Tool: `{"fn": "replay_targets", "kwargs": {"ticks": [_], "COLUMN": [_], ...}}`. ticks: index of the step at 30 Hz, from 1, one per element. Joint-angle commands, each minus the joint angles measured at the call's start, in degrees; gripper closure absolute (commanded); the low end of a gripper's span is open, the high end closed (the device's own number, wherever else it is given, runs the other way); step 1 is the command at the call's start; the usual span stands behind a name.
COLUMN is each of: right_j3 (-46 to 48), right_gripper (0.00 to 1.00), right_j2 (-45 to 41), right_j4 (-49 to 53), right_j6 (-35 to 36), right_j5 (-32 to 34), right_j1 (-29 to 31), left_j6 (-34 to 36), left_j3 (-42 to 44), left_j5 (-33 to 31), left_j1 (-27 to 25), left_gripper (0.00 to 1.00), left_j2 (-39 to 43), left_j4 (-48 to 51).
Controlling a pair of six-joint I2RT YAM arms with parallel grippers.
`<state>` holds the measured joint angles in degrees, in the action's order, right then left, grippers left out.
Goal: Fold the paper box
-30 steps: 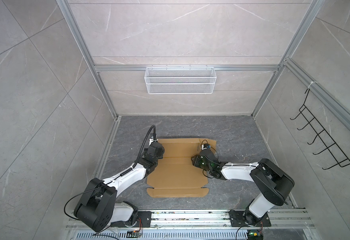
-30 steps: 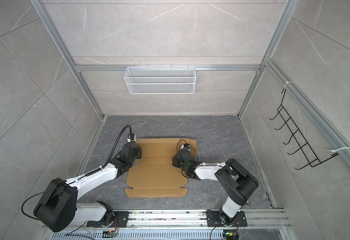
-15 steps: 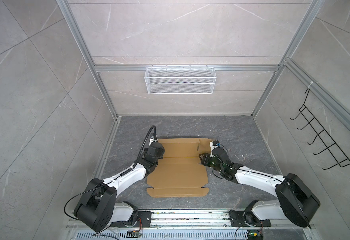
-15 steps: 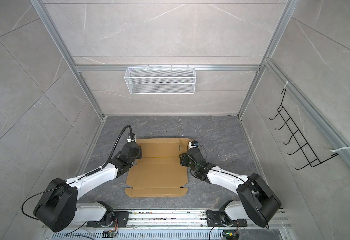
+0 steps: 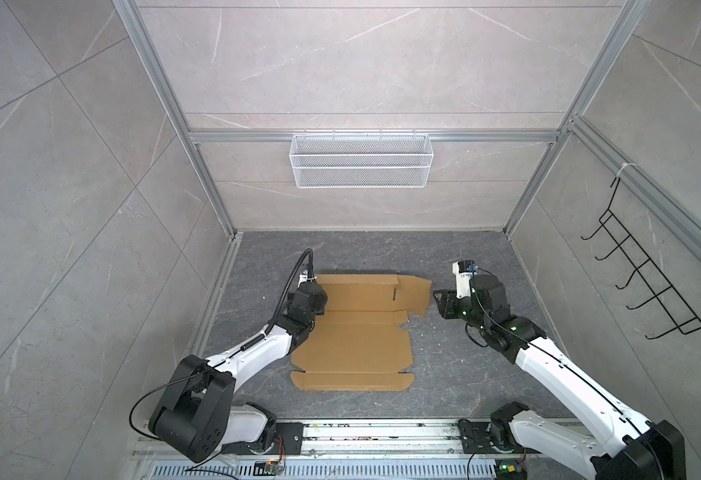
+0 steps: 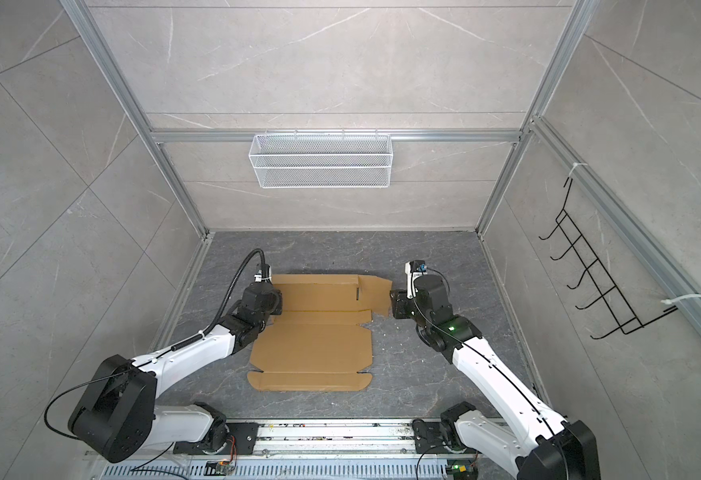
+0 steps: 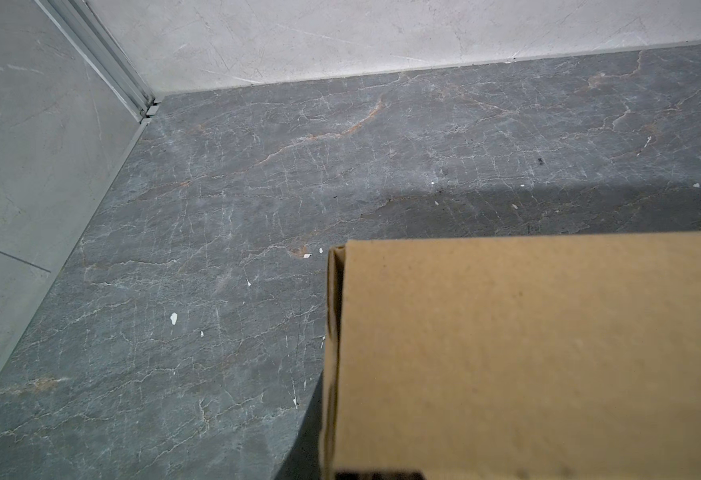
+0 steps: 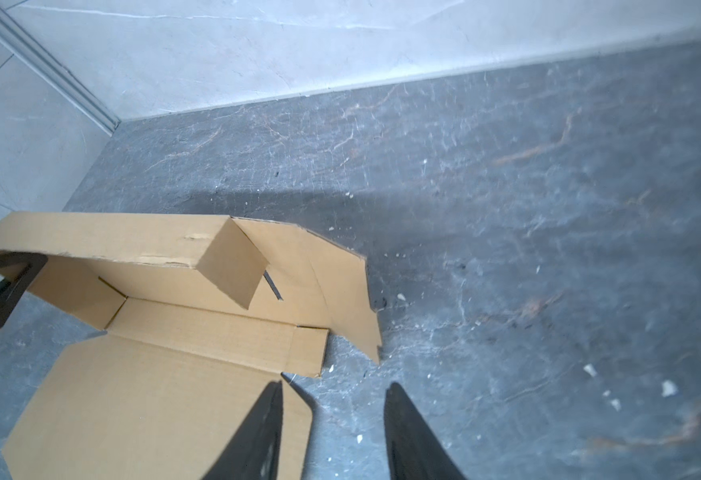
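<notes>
Now, the paper box (image 5: 353, 345) lies on the grey floor (image 5: 456, 374) between my two grippers, most of it spread flat with its back wall folded up. At the left end of that raised wall my left gripper (image 5: 318, 300) is pinched tight on the cardboard. Past the box's right side, just beside the angled side flap (image 5: 417, 296), my right gripper (image 8: 334, 386) hangs low over the floor, its jaws standing apart with nothing between them

Bare floor (image 5: 361, 253) beyond paper box (image 5: 353, 345) (rearward)
</notes>
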<state>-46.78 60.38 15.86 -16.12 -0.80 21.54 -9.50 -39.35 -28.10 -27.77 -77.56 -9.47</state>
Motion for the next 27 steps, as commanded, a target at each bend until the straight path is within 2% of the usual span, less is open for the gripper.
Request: {"fn": "replay_targets", "kwargs": {"ticks": [1,4,10,14,19,27], "right_j3": [-4.75,-11.26,-15.57,-18.50,-21.99,-26.63], "right_gripper": [0.52,0.48,0.43,0.37,0.33,0.35], "right_j2": [5.81,13.20,18.85,22.05,26.33,32.48], "right_j4": [6.77,10.35,9.77,10.57,11.28,13.87], "right_j6": [6.80,10.65,13.82,14.36,15.19,19.99], "right_j5": [-5.67,-8.91,-3.65,-1.69,-4.82,-10.33], "right_j1": [-1.58,-1.55,-1.91,-2.25,-3.01,-3.80], "left_j6": [3.58,4.73,5.27,5.80,5.63,5.72], "left_j3": [-2.83,-3.85,-5.28,-6.15,-6.09,-5.82], "left_j5": [0.76,2.66,3.90,4.60,4.82,4.76], "left_j1": [0.65,0.79,1.29,1.45,1.40,1.43], "left_gripper": [0.89,0.89,0.89,0.89,0.89,0.89], "left_j2": [-1.51,-2.60,-3.56,-4.17,-4.35,-4.35], "left_j4": [-0.72,-0.71,-0.07,0.60,0.46,0.63]}}
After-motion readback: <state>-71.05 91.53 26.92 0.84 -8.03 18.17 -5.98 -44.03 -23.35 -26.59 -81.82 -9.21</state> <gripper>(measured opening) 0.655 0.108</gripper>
